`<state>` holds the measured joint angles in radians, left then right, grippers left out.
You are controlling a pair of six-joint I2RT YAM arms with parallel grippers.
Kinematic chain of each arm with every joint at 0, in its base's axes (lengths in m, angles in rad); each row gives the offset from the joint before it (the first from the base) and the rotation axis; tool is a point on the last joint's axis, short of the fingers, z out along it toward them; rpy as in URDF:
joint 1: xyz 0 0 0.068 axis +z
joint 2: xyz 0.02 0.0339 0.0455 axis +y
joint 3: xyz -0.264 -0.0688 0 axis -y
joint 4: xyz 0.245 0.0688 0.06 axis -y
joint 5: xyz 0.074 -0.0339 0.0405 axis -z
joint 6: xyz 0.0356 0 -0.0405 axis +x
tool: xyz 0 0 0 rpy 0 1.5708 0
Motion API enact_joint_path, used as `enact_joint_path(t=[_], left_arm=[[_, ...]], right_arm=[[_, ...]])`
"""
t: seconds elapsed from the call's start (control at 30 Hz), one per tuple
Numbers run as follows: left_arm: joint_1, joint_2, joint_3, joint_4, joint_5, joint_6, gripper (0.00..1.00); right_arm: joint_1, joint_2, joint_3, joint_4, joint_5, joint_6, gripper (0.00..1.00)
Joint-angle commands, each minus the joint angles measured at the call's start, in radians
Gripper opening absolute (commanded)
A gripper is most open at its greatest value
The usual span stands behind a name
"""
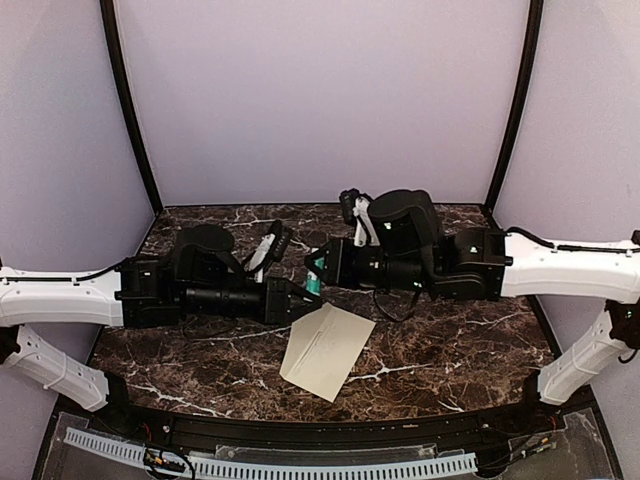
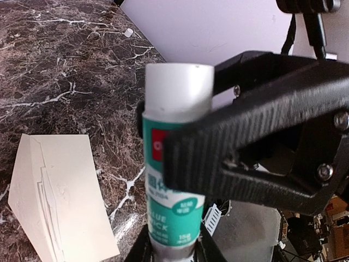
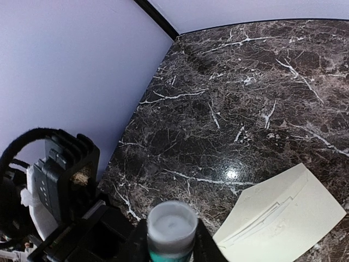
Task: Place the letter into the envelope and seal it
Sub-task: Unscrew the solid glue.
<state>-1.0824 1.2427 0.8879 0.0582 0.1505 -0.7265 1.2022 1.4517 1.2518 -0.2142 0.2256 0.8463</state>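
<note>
Envelope (image 1: 325,352), one, lies flat on the marble table (image 1: 450,340) at lower centre of the top view. It is apart from both arms, apparently parked while adhesive is readied. One glue stick (image 2: 173,218) is held off the table at frame centre. The left gripper (image 2: 174,252) pinches its base and the right gripper's opening fingers are around the body just under the white cap, probably for a handover or uncapping. Letter: no loose sheet shows; stepped edges along the envelope's side may be it, uncertain.
</note>
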Motion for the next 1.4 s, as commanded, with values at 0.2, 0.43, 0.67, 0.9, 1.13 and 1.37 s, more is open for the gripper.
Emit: enact_joint_path(t=[0.2,0.43,0.67,0.9,1.13,1.37], left_arm=[[0.055,-0.015,-0.029,0.177,0.152,-0.043,0.0],[0.062,-0.025,-0.059,0.315,0.358,-0.025,0.0],[0.062,-0.041,-0.087,0.472,0.52,-0.024,0.0],[0.061,-0.024,-0.096,0.566,0.615,-0.055,0.0],[0.061,-0.014,-0.108,0.613,0.628,-0.073,0.0],[0.061,-0.004,-0.117,0.636,0.621,-0.09,0.0]], right_arm=[[-0.014,-0.242,-0.202,0.158,-0.073,-0.054,0.75],[-0.107,-0.351,-0.391,0.475,-0.352,-0.093,0.84],[-0.136,-0.334,-0.478,0.769,-0.56,-0.061,0.86],[-0.125,-0.263,-0.477,0.902,-0.641,-0.027,0.8],[-0.117,-0.213,-0.429,0.902,-0.672,-0.02,0.64],[-0.113,-0.197,-0.425,0.938,-0.696,-0.012,0.49]])
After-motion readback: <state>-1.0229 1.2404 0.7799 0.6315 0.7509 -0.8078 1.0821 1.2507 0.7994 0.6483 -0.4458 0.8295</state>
